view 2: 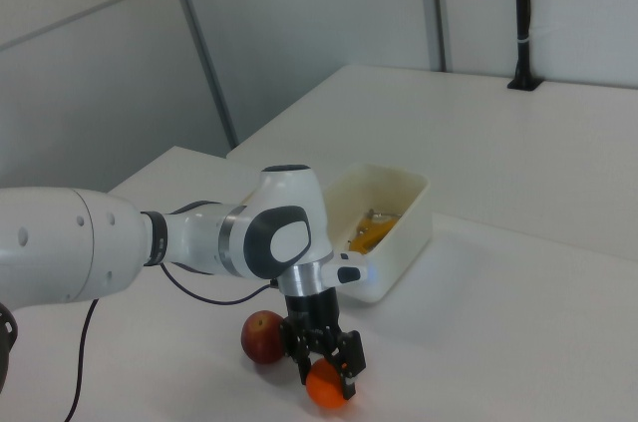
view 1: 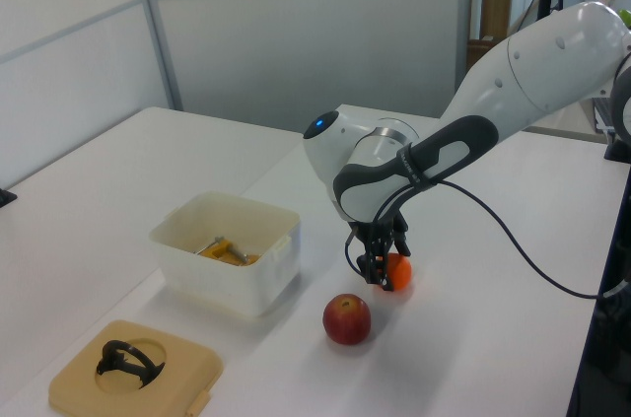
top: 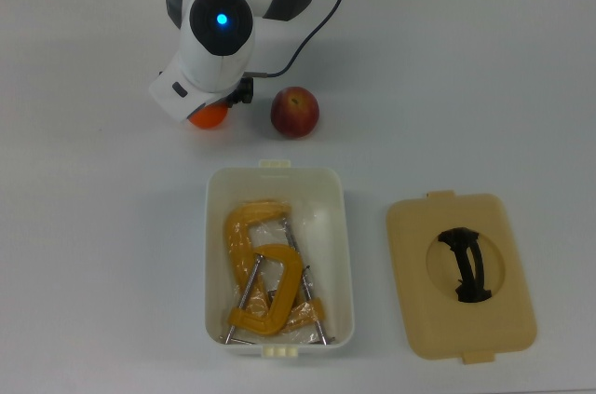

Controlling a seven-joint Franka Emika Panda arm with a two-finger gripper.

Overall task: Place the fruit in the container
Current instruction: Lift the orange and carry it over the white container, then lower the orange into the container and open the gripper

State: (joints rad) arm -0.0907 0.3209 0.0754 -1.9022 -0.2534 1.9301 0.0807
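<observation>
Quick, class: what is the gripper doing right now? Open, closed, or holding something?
Gripper: open, its fingers on either side of the orange on the table; not yet closed on it.
</observation>
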